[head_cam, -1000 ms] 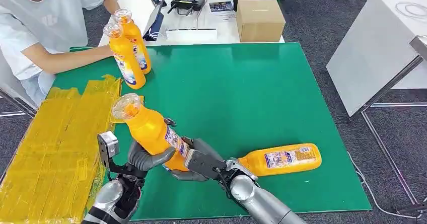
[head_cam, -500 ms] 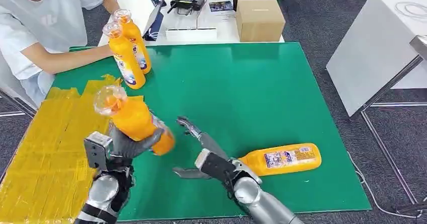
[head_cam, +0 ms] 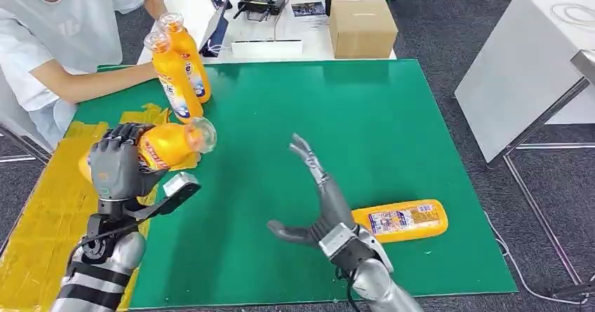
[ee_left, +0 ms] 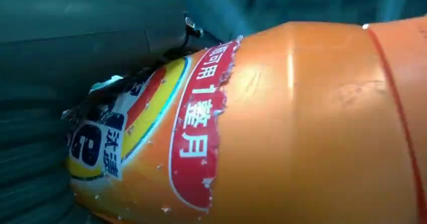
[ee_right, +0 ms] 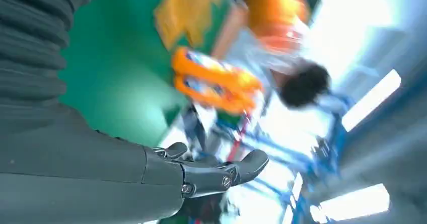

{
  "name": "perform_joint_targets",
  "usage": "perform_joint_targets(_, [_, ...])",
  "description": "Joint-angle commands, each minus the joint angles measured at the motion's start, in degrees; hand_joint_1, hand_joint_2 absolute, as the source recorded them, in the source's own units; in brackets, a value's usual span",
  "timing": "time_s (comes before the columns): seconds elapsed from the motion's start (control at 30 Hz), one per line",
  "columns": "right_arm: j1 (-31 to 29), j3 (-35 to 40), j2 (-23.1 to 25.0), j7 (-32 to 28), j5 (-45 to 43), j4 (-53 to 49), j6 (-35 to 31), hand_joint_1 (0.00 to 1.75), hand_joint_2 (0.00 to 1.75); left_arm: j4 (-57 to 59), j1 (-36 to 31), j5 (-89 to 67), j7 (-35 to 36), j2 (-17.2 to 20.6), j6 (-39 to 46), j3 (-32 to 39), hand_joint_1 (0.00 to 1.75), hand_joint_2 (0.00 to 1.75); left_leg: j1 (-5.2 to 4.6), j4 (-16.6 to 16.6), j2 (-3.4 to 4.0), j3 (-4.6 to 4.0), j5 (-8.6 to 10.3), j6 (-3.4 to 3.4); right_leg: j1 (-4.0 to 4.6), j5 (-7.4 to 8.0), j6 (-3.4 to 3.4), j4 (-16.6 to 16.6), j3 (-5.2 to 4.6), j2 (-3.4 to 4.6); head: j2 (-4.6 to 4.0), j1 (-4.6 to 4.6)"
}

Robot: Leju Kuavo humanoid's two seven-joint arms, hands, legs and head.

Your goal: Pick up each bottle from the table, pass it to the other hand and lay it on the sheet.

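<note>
Note that the handover is complete: one second ago both robot hands held the orange bottle [head_cam: 165, 144] over the green mat [head_cam: 337, 116]; half a second ago the right robot hand [head_cam: 316, 207] had let go; now the left robot hand [head_cam: 116, 163] alone grips the bottle around its body and has swung it across to the edge of the yellow sheet [head_cam: 52, 214], tipped onto its side with the clear cap pointing toward the mat. You can confirm the grip in the left wrist view, where dark fingers [ee_left: 90, 38] press against the label. The right robot hand is spread wide and holds nothing, raised above the mat near the second orange bottle [head_cam: 400, 221], which lies flat on the mat. Judge the current step as laying the held bottle on the sheet; it does not yet appear to rest there. Two more orange bottles [head_cam: 175, 70] stand upright at the far corner beside a seated person [head_cam: 63, 38]. All bottles are capped; the liquid level cannot be determined through the opaque orange walls.
</note>
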Motion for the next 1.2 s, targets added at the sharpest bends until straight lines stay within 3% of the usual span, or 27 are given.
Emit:
perform_joint_targets(0.03, [0.4, -4.6, -0.6, -0.2, 2.1, -9.3, -2.5, 0.00, 1.75, 32.1, -16.6, -5.8, 6.1, 5.3, -6.7, -2.6, 1.75, 1.75, 0.04, 0.0, -0.29, 0.15, 0.04, -0.04, 0.04, -0.06, -0.07, 0.0, 0.24, -0.26, 0.00, 0.02])
perform_joint_targets(0.23, [0.6, -4.5, -0.5, -0.3, 2.1, -9.1, -2.5, 0.00, 1.75, 32.1, -16.5, -5.9, 6.1, 5.1, -6.6, -2.7, 1.75, 1.75, 0.09, 0.0, 0.17, 0.15, 0.00, -0.05, 0.10, 0.07, -0.20, 0.0, 0.15, 0.02, 0.00, 0.00])
perform_joint_targets(0.63, [0.6, -4.5, -0.5, -0.3, 2.1, -9.1, -2.5, 0.00, 1.75, 32.1, -16.5, -5.9, 6.1, 5.1, -6.6, -2.7, 1.75, 1.75, 0.10, 0.0, 0.21, 0.05, 0.01, -0.06, 0.11, 0.10, -0.20, 0.0, 0.07, 0.05, 0.00, 0.00])
perform_joint_targets(0.7, [-0.2, -4.4, -0.4, -0.6, 2.4, -8.8, -3.5, 0.00, 1.75, 35.6, -18.2, -8.6, 7.9, 6.1, -11.1, -4.9, 1.75, 1.75, 0.19, 0.0, 0.17, 0.26, -0.11, -0.08, 0.21, 0.01, -0.24, -0.1, 0.31, 0.04, 0.00, 0.02])
perform_joint_targets(0.83, [-1.6, -3.9, -0.7, -0.6, 3.0, -9.3, -4.6, 0.00, 1.75, 48.7, -23.3, -10.1, 8.1, 6.1, -12.1, -7.2, 1.75, 1.75, 0.10, 0.0, 0.21, 0.07, 0.01, -0.06, 0.11, 0.09, -0.20, 0.0, 0.07, 0.05, 0.00, 0.02])
perform_joint_targets(0.87, [-1.8, -3.8, -0.7, -0.6, 3.0, -9.3, -4.7, 0.00, 1.75, 50.1, -23.7, -9.7, 8.0, 5.9, -12.7, -7.0, 1.75, 1.75, 0.22, 0.1, 0.17, 0.33, -0.13, -0.09, 0.23, -0.01, -0.26, 0.0, 0.39, 0.05, 0.00, 0.02])
perform_joint_targets(1.07, [-2.2, -3.4, -0.8, 0.4, 3.2, -8.3, -5.1, 0.00, 1.75, 58.6, -25.8, -1.1, 4.9, 2.1, -17.9, -1.4, 1.75, 1.75, 0.15, 0.0, 0.15, 0.21, -0.06, -0.05, 0.17, 0.03, -0.21, -0.1, 0.27, 0.01, 0.00, 0.02])
perform_joint_targets(1.1, [-2.7, -2.9, -0.9, 0.9, 2.8, -7.5, -4.1, 0.00, 1.75, 59.4, -25.5, 4.6, 0.6, 1.2, -22.5, 2.4, 1.75, 1.75, 0.16, 0.0, 0.14, 0.24, -0.08, -0.05, 0.18, 0.02, -0.21, -0.1, 0.31, 0.00, 0.00, 0.02])
perform_joint_targets(1.2, [-3.6, -2.5, -0.5, 0.8, 2.6, -5.8, -3.7, 0.00, 1.75, 59.9, -24.5, 5.2, -0.2, 1.0, -22.2, 2.2, 1.75, 1.75, 0.12, 0.0, 0.24, 0.21, -0.06, -0.04, 0.14, 0.06, -0.20, -0.1, 0.24, 0.11, 0.00, 0.02])
